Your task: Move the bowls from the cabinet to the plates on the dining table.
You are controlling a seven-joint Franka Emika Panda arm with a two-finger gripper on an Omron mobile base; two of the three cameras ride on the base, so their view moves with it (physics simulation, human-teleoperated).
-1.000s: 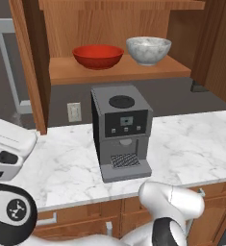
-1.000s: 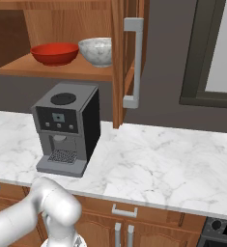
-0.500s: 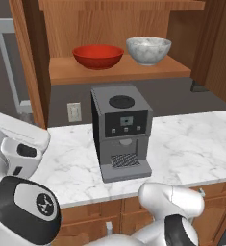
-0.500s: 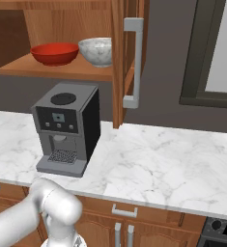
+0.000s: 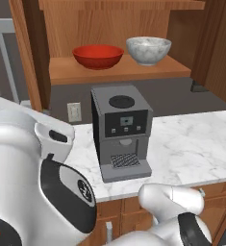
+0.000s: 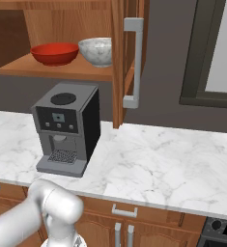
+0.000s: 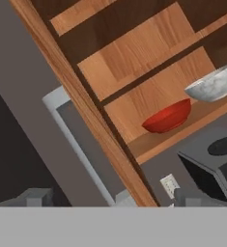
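The arm [image 5: 47, 192] is what changes. In the left base view its white links and dark joint swell from a small patch at 8 o'clock into a bulk covering the whole lower-left quarter, now reaching up to 9 o'clock and hiding the left end of the counter [image 5: 191, 144]. In the right base view the elbow [image 6: 52, 207] at 7 o'clock sits slightly farther right and lower than a second ago.
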